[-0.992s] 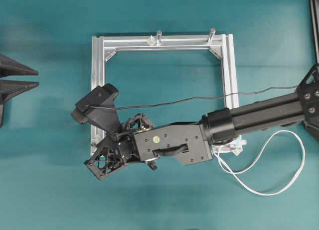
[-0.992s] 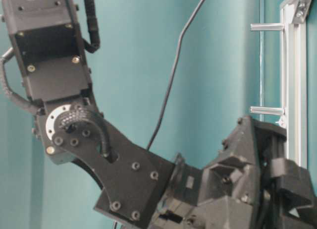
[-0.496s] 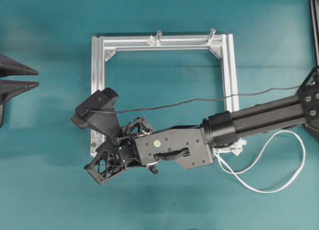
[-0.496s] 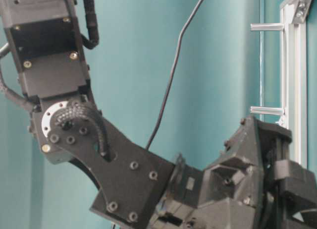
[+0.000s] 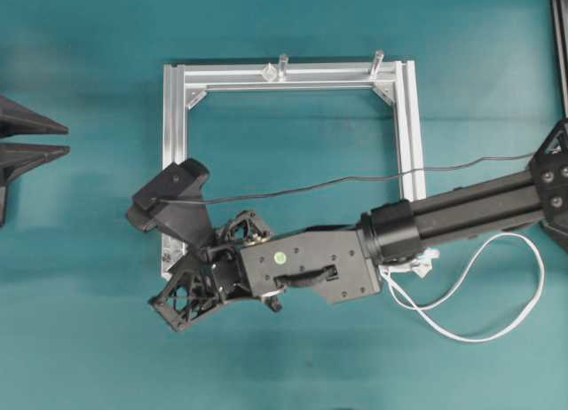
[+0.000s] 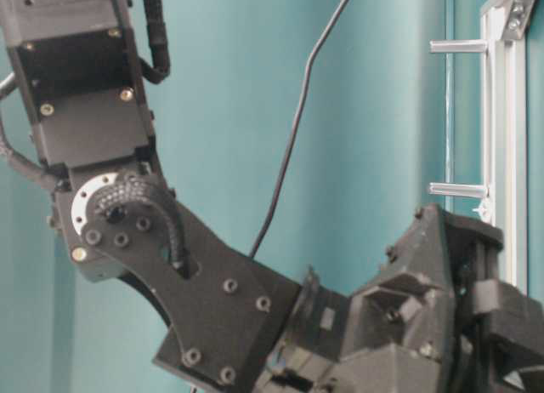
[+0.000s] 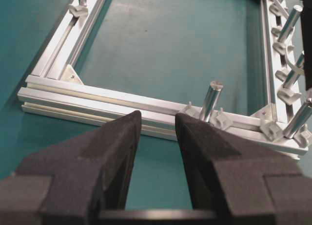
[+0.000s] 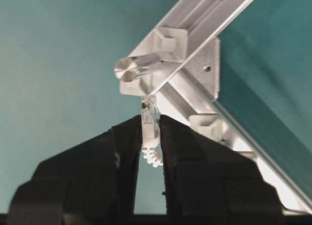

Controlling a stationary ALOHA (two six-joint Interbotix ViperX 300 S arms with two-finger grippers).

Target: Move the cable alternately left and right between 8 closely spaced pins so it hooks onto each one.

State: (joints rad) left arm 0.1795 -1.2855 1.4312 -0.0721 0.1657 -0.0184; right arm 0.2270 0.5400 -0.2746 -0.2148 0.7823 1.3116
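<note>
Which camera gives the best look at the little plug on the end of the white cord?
The right wrist view: the plug sits pinched in the right end effector. Overhead shows only the cable looping; the other views miss the plug.

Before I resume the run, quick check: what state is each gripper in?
Left gripper: open, holding nothing.
Right gripper: shut on the cable's plug.

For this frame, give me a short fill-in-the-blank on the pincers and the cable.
1. The right pincer is shut on the cable's ____.
2. The left pincer holds ____.
3. Slack cable loops on the table ____ the frame.
4. The plug points at an upright silver ____.

Missing: plug; nothing; outside; post
</note>
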